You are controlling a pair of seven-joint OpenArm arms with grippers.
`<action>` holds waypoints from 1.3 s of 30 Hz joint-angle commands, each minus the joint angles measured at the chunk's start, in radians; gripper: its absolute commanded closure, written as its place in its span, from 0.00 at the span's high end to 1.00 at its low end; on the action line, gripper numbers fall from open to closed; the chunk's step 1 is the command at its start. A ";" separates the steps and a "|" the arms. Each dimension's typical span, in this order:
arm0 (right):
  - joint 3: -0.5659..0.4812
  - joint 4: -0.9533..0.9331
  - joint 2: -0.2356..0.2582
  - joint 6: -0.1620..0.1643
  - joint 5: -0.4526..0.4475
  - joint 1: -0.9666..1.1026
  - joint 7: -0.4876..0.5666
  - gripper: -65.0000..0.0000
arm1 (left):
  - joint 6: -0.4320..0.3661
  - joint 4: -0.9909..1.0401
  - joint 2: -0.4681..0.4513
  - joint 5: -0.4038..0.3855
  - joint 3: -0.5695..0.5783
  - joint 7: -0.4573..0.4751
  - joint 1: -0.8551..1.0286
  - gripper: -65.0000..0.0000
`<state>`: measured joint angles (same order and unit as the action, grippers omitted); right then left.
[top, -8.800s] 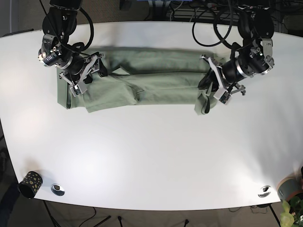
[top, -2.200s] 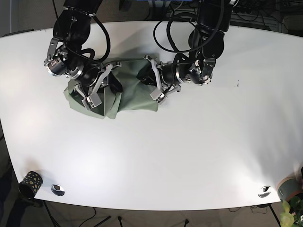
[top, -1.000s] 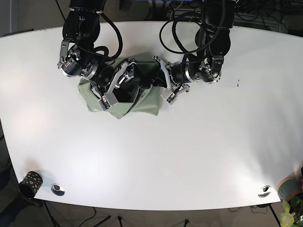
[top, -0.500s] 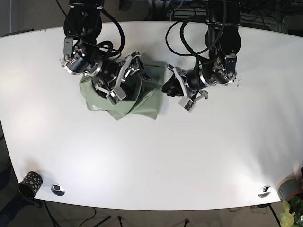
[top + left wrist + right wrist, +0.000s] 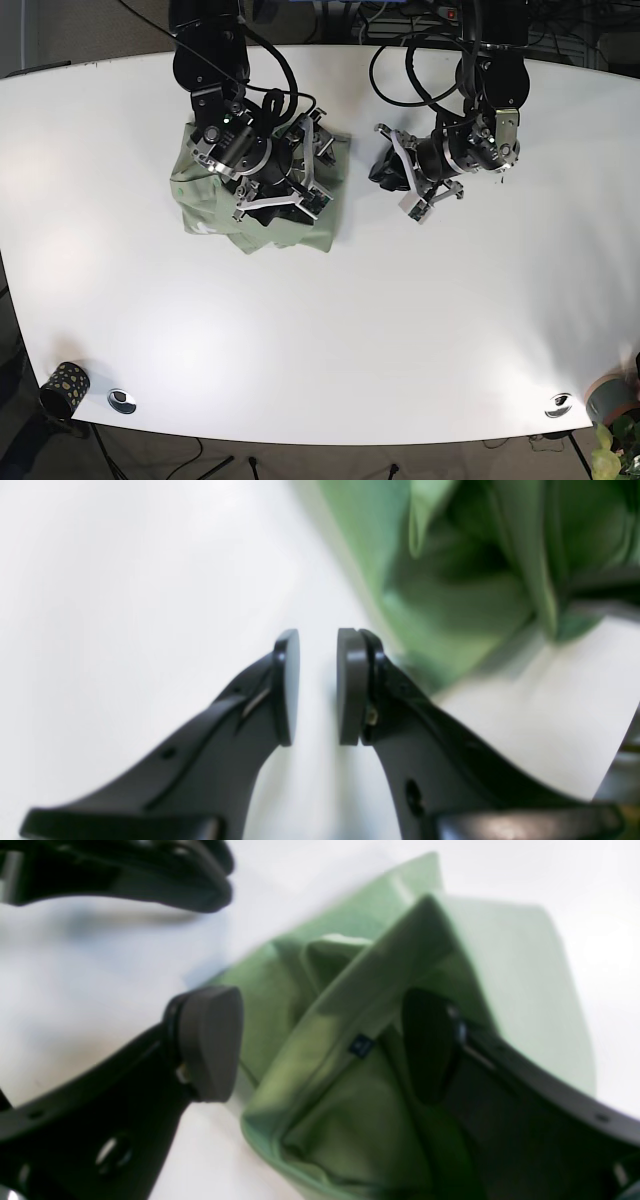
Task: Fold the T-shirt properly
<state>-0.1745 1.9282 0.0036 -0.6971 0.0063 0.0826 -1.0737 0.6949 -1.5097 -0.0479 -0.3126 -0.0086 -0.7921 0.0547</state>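
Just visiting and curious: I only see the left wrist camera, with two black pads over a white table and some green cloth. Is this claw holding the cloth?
Observer: No. In the base camera, the left gripper hangs beside the green T-shirt, apart from it.
Operator: What is the other arm doing?
Observer: The right gripper is open, with its fingers on either side of a raised fold that bears a small dark label.

One green T-shirt (image 5: 215, 200), two grippers (image 5: 290, 180) (image 5: 392, 172), one white table (image 5: 330, 330), one patterned cup (image 5: 64, 388) at lower left.
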 commanded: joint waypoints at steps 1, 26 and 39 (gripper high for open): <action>-0.006 0.060 -0.001 -0.001 0.004 -0.001 0.037 0.73 | 0.003 -0.019 -0.008 -0.018 -0.003 0.024 -0.008 0.17; 0.020 -0.118 -0.041 0.187 0.064 0.098 0.372 0.46 | 0.003 -0.019 -0.022 -0.024 -0.004 0.026 0.015 0.17; 0.056 -0.066 -0.040 0.241 0.073 0.136 0.378 0.64 | 0.003 -0.018 0.024 -0.018 0.002 0.089 0.007 0.17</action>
<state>-0.1223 1.8698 -0.0349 -0.4667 0.0834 0.2279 -0.7166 0.6933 -1.5101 -0.0246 -0.3145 -0.0071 -0.7303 0.0753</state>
